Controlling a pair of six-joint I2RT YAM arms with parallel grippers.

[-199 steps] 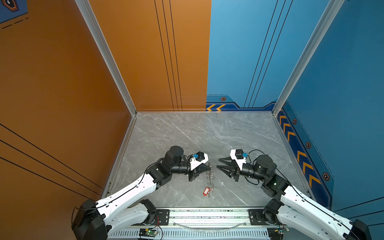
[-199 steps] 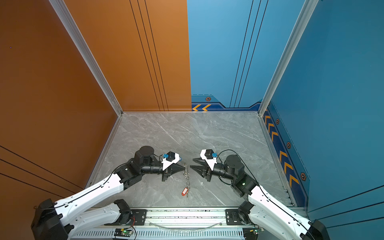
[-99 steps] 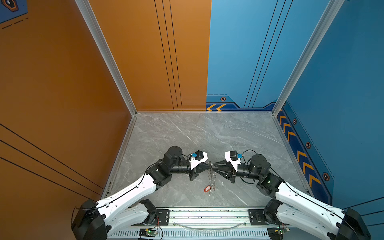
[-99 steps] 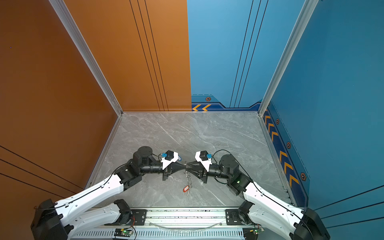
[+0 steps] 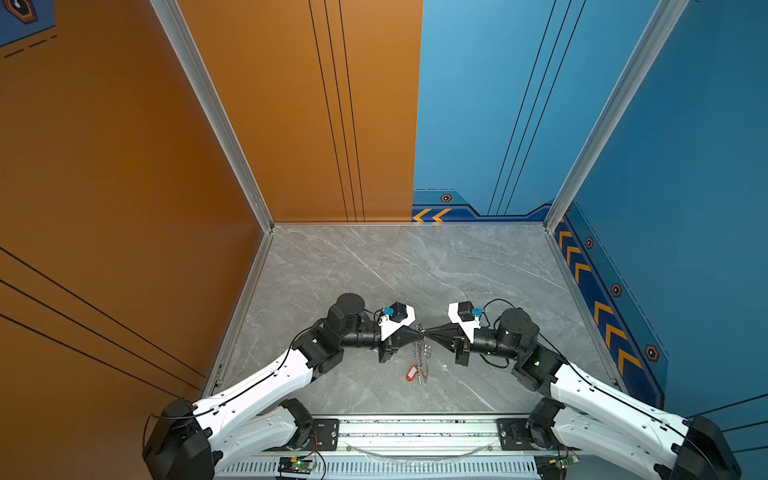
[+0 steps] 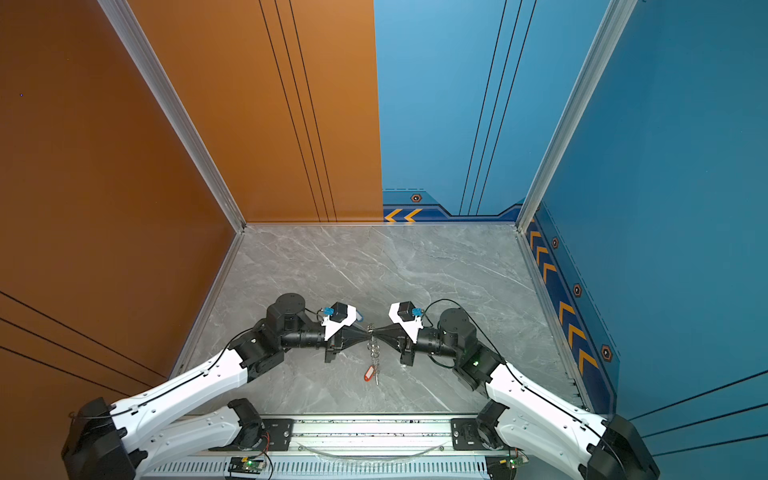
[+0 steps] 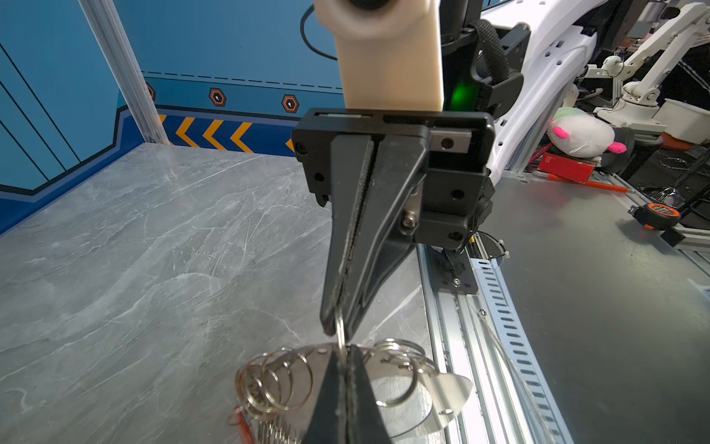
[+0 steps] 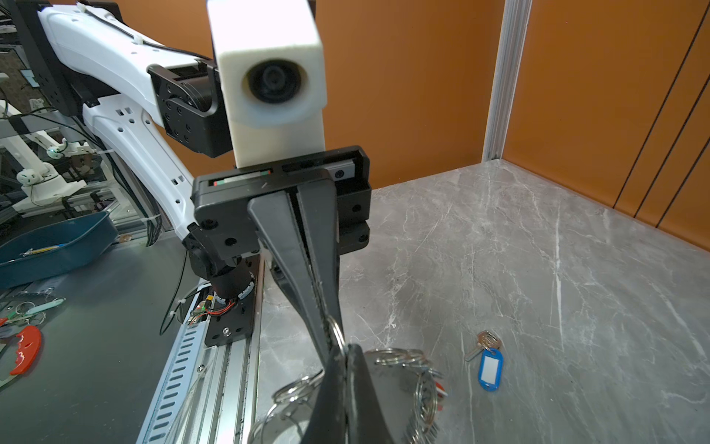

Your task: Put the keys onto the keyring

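The left fingers (image 5: 409, 331) are clamped shut on the keyring (image 7: 445, 388) at its plate. The right fingers (image 5: 436, 332), tip to tip with them, pinch one of its split rings. A blue-tagged key (image 8: 490, 365) lies on the bench (image 8: 538, 269) near the left fingers.

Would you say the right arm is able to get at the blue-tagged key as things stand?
Probably not yet. The blue-tagged key lies uncovered on the marble table, but the right tool is shut on the keyring, which the left tool also clamps; it would have to let go first.
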